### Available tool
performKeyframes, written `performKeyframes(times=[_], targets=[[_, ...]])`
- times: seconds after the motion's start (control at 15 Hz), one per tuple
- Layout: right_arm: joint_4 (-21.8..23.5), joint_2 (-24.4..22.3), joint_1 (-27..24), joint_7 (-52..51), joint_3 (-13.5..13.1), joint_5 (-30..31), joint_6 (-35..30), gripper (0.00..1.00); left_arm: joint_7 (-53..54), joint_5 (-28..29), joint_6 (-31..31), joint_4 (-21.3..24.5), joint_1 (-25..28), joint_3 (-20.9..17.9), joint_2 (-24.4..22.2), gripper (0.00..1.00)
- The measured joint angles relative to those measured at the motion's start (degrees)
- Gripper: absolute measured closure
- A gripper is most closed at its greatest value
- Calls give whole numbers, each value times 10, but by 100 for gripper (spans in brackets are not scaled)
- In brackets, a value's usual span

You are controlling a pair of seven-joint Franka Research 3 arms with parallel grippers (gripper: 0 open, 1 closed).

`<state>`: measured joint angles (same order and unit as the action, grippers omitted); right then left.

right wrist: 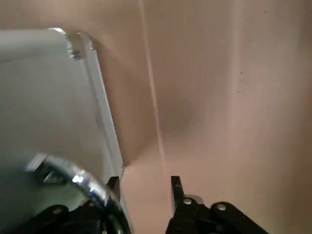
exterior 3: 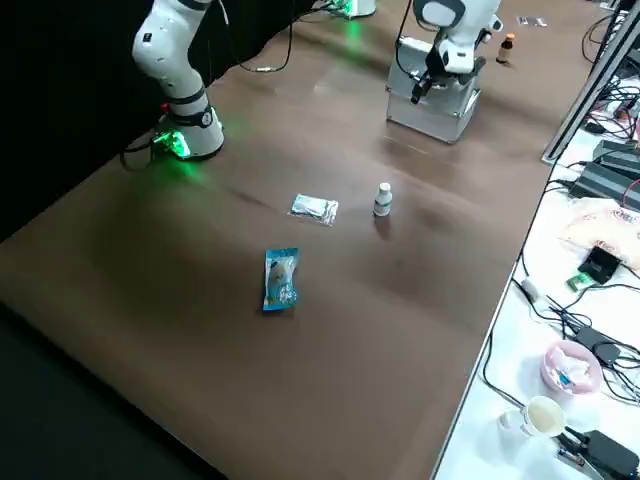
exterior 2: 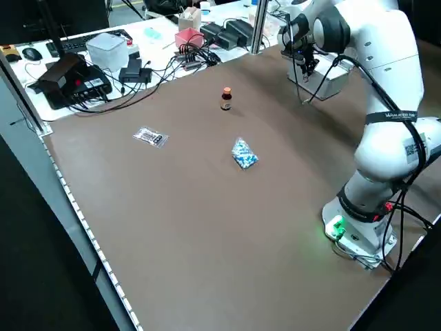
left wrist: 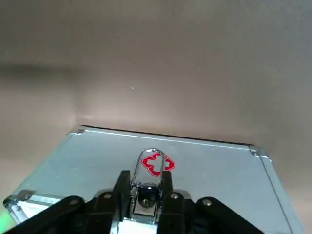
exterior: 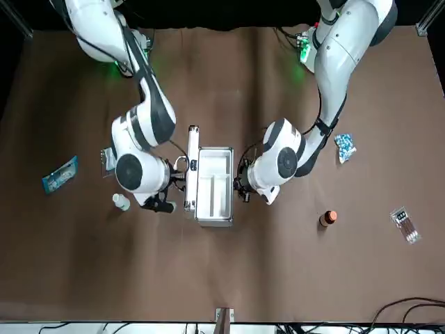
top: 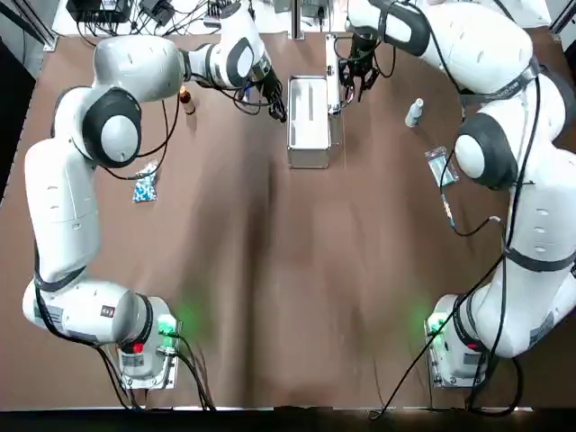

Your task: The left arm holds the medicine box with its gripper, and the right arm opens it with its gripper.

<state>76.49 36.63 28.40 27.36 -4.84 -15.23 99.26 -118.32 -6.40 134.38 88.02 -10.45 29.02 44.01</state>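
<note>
**Medicine box (top: 308,121) open, lid on edge: little left to do**

The box lies on the desk (top: 270,270) directly between the two claws. The left claw (left wrist: 145,178) is at one long side. The right claw (right wrist: 144,181) is at the other, where the lid (exterior: 192,163) stands upright.

Judged from this, the holding and the opening are largely done. What may remain is tipping the lid further back (if it is meant to lie flat) and letting go.

The top and front views show what the wrist cameras cannot:
- the white compartments inside the box are exposed
- the lid rises as a thin strip along the right claw's side

The left wrist view adds the grip. The fingers are closed together on the box, with a metal clasp (left wrist: 146,192) pinched between them. Just beyond it is a red cross (left wrist: 157,165) on a silver face.

The right wrist view shows that claw's fingers apart, with bare desk in the gap. The lid's rim runs just beside one finger, and a chrome handle (right wrist: 80,181) curves close by. Whether that finger touches the rim, I cannot tell
</note>
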Motion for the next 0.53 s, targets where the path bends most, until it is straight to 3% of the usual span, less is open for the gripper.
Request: performKeyframes(times=[0.4, 0.53], targets=[[-2, 8, -8, -12, -2, 1, 0, 47, 0, 0, 0, 0, 0, 0, 0, 70], [-2, 8, -18, -31, -3, 2, -13, 38, 0, 0, 0, 0, 0, 0, 0, 70]])
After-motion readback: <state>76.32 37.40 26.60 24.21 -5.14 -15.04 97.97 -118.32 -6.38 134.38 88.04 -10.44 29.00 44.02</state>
